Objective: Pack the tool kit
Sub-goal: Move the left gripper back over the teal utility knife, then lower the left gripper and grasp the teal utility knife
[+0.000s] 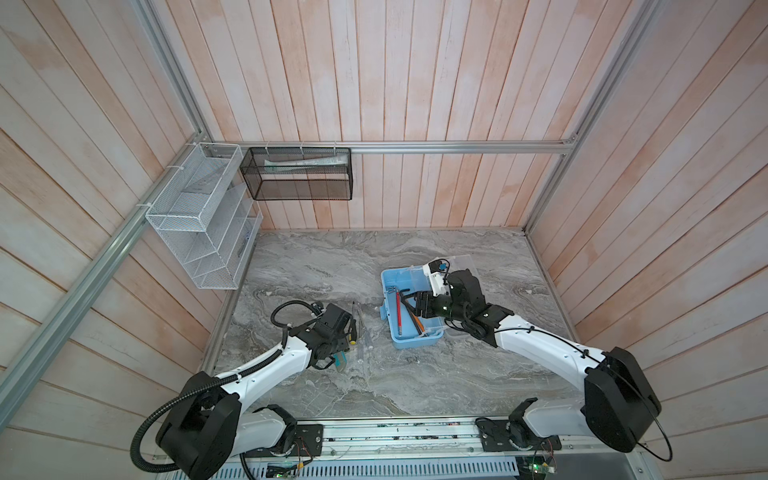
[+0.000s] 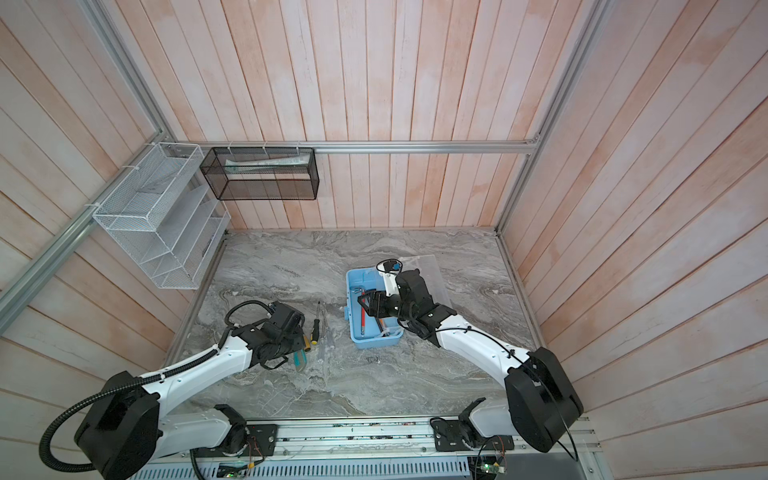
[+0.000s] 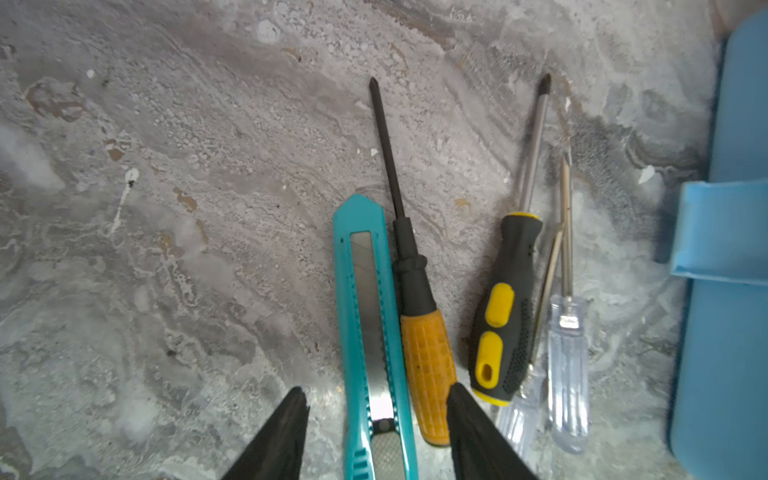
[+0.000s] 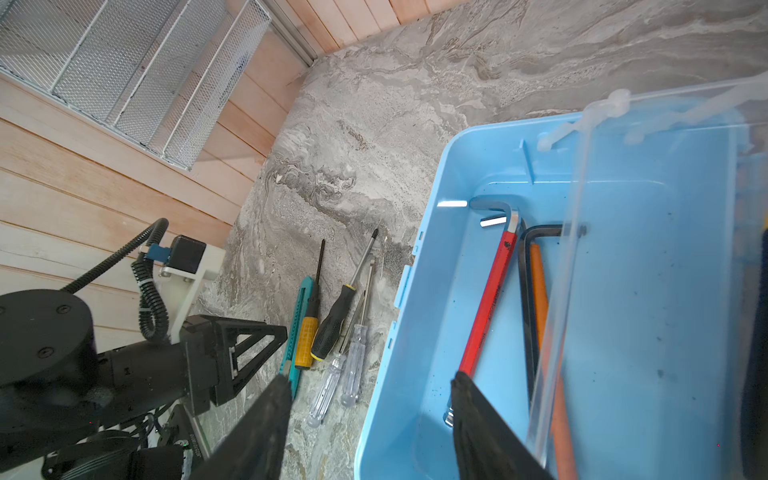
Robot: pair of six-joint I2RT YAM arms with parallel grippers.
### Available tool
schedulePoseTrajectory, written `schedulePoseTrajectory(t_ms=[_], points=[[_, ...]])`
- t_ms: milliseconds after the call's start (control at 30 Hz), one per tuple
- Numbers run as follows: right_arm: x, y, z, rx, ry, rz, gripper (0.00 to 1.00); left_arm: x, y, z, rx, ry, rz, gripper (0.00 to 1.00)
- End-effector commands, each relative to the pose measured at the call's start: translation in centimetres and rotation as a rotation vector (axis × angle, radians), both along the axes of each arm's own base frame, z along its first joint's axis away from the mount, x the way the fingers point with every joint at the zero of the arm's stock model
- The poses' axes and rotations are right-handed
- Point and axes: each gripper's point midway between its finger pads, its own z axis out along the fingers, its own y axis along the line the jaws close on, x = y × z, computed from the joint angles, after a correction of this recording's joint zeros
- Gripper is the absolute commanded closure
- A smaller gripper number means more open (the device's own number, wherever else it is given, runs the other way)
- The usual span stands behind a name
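Observation:
The light blue tool box [image 1: 415,343] stands open on the marble table, its clear lid [image 4: 582,249] tipped back. Inside lie a red hex key [image 4: 488,291], a black hex key [image 4: 525,291] and an orange tool [image 4: 540,291]. Left of the box lie a teal utility knife [image 3: 365,311], an orange-handled screwdriver [image 3: 426,365], a black-and-yellow screwdriver [image 3: 505,324] and two clear-handled screwdrivers [image 3: 567,365]. My left gripper [image 3: 378,388] is open, low over the table, straddling the knife and the orange handle. My right gripper [image 4: 370,378] is open above the box's left wall and holds nothing.
A white wire rack [image 1: 199,216] and a black mesh basket [image 1: 299,174] hang from the rail on the back-left walls. Wooden panel walls close in the table on three sides. The arm bases sit along the front edge.

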Motion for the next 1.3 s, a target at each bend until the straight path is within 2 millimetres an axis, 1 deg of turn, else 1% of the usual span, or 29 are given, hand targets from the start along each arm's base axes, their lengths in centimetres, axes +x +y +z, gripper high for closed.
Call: schedulePoseTrajectory(t_ms=[0,300,600,733,867,1033,1267], points=[[0.1,0.8,0.7,0.026,-0.012,0.019,0.39,0.4,-0.1,-0.6,-0.016,-0.007,0.009,0.44],[0.2,0.8,0.4,0.02,-0.009,0.018,0.4,0.3,0.0,-1.8,-0.019,0.022,0.014,0.5],[0.3,1.0,0.2,0.024,-0.004,0.022,0.4,-0.1,0.4,-1.6,-0.018,0.019,0.022,0.52],[0.4,1.1,0.1,0.025,-0.003,0.022,0.4,-0.3,0.5,-1.8,-0.023,0.025,0.028,0.56],[0.5,1.1,0.0,0.024,0.0,0.021,0.4,-0.3,0.4,-2.0,-0.034,0.026,0.026,0.56],[0.5,0.9,-0.5,0.018,0.009,0.019,0.4,0.1,-0.1,-2.0,-0.04,0.017,0.006,0.56],[0.7,0.5,-1.3,0.016,0.025,0.009,0.4,0.3,-0.4,-3.1,-0.029,0.046,-0.007,0.57]])
